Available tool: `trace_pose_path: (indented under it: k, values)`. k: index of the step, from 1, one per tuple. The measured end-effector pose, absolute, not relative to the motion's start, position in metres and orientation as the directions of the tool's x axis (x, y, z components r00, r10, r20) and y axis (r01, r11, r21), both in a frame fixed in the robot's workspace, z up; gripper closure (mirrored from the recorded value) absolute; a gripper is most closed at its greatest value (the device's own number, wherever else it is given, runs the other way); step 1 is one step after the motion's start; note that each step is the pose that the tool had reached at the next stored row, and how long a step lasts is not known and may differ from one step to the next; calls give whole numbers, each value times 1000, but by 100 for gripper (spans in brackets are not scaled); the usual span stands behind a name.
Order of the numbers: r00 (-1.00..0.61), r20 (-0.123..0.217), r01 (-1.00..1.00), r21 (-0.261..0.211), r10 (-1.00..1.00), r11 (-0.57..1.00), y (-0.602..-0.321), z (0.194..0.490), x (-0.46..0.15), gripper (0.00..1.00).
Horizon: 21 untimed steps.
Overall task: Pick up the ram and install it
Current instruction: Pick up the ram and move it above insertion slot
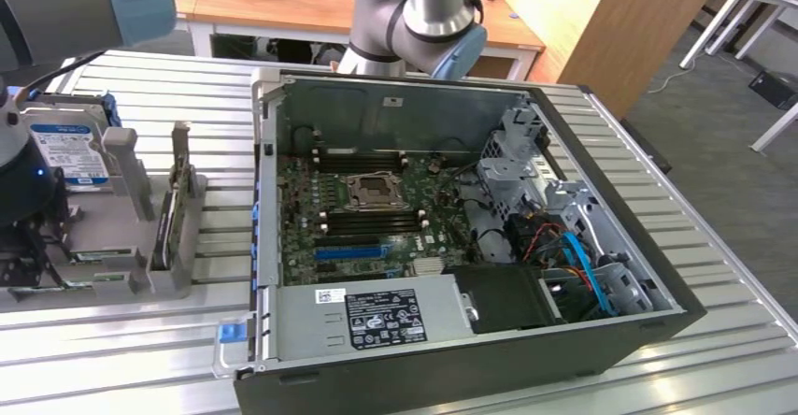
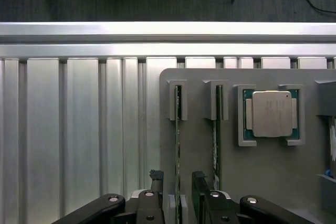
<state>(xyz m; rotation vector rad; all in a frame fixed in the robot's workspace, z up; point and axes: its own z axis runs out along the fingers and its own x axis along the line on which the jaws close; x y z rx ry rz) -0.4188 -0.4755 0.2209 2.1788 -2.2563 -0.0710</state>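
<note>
Ram stands on edge in a slot of the grey holder, its long axis parallel to the ribs of the table, one end in the slot bracket, the other between the fingers. The gripper hangs open astride it, gripping nothing. The pick-up seems in hand, and closing calls for jaws centred on its flat faces, clear of the neighbouring stick.

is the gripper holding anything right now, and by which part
Nothing is held: the open gripper straddles the thin green ram stick standing edgewise in its grey holder, a gap on each side.
</note>
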Motion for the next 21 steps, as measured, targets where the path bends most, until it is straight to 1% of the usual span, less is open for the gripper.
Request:
trace_pose_path:
  k: [21]
  values:
    - [-35, -28, -999, 36, -999, 34, -476, 207, -419, 65]
